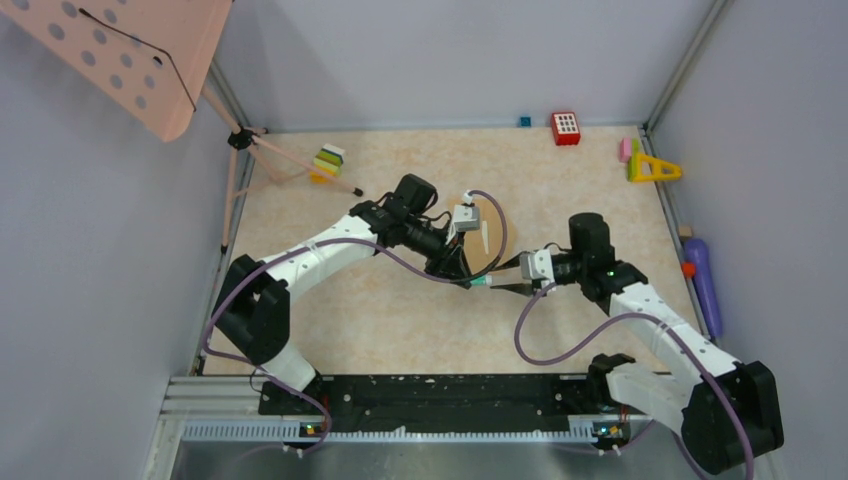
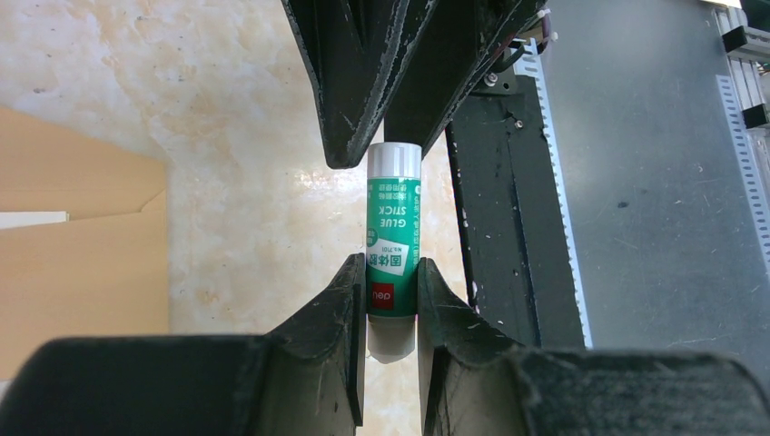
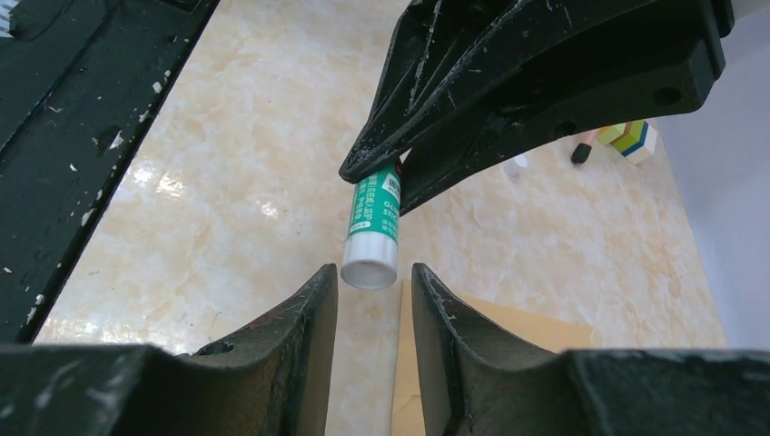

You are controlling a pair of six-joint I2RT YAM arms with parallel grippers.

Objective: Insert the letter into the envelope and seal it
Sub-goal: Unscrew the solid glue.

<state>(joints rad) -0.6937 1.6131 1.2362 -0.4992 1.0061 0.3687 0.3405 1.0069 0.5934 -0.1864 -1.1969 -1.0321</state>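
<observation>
Green glue stick (image 2: 393,227), one: my left gripper (image 2: 392,277) clamps its body; my right gripper (image 3: 373,274) stands parted around its white cap.

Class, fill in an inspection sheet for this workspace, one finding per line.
Surface: beige marbled table.
Job's things: envelope lying flat, white strip showing; glue stick held off the table.
Clutter: red block, yellow triangle, purple toy along the edges.
Grippers: left gripper shut on the glue stick; right gripper open around its free end.
Cables: purple cable looping from each arm.
Surroundings: grey walls, pink stand far left.
</observation>
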